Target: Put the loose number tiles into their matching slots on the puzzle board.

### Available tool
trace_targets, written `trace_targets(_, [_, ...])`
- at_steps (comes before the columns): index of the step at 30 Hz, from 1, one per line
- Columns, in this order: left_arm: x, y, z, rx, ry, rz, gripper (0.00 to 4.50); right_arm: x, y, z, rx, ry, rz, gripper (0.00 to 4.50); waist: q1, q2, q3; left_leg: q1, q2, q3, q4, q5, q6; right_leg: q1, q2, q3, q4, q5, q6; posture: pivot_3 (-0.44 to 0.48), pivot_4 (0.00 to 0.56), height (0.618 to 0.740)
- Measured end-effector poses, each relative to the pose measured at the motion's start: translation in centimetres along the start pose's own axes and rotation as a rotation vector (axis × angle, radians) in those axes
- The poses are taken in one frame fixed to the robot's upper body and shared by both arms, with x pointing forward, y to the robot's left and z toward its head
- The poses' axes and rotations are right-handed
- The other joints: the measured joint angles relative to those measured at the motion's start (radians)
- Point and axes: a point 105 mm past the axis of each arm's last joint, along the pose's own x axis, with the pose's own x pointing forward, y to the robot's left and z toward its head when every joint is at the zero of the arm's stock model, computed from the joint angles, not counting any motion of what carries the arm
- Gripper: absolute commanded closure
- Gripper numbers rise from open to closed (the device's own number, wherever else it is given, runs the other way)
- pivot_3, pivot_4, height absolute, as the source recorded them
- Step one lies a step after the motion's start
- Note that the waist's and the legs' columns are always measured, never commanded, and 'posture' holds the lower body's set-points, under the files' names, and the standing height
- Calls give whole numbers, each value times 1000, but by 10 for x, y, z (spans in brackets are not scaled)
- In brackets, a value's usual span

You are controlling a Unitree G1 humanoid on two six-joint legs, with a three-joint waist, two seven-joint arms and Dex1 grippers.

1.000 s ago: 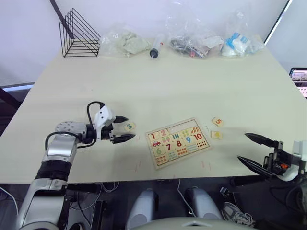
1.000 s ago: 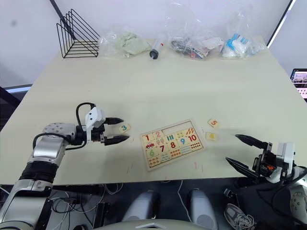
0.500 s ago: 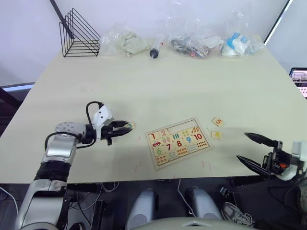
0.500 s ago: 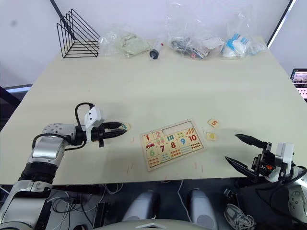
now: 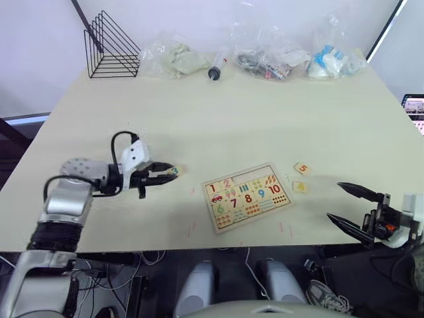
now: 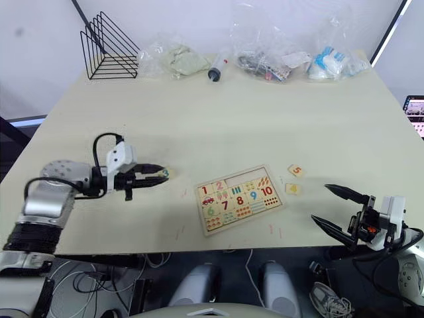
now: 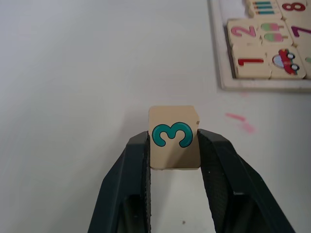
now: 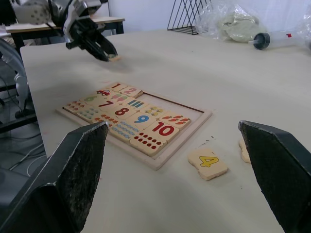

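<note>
1. Head views: the puzzle board [image 5: 246, 196] lies tilted on the table [image 5: 218, 112], just below frame centre. At left centre, the left gripper [image 5: 161, 173] is closed on the 3 tile [image 5: 173, 171], left of the board and apart from it. The 5 tile [image 5: 302, 168] and the 4 tile [image 5: 299, 187] lie just right of the board. At lower right, the right gripper [image 5: 352, 206] hangs over the table near its front edge, fingers spread wide, holding nothing.
2. Left wrist view: both black fingers [image 7: 133, 167] press the sides of the 3 tile at lower centre; the board's corner, with the 1 and 2 pieces seated, sits at upper right.
3. Right wrist view: the board occupies the centre, the 4 tile right of it; the left gripper with its tile appears upper left. A wire rack [image 5: 108, 46], bags [image 5: 173, 57] and a syringe [image 5: 216, 67] line the table's top edge.
</note>
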Motion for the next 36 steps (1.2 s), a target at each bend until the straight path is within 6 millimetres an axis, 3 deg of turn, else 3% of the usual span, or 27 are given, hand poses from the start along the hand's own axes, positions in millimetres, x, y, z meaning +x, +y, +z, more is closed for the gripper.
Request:
trace_targets(9, [14,-12,62,22,-20,-83,3578,6,3,-4,6,-15,-6,0,-3,0,0,0,0,0,0,0,0,0,2,0,0,0,0,0,150,740])
trace_targets(15, [30,-23,87,-6,-2,-150,3578,15,2,-1,-15,-32,-6,0,-3,0,0,0,-1,0,0,0,0,0,2,0,0,0,0,0,150,740])
trace_targets(23, [62,-41,79,17,132,-185,3578,23,-1,2,-47,-51,-5,0,-2,0,0,0,-1,-1,0,0,0,0,2,0,0,0,0,0,150,740])
trace_targets(36, [97,-53,91,87,221,-210,3578,29,-4,0,-61,-62,-15,0,-1,-1,1,-1,-2,-1,1,0,0,0,2,1,0,0,0,0,150,740])
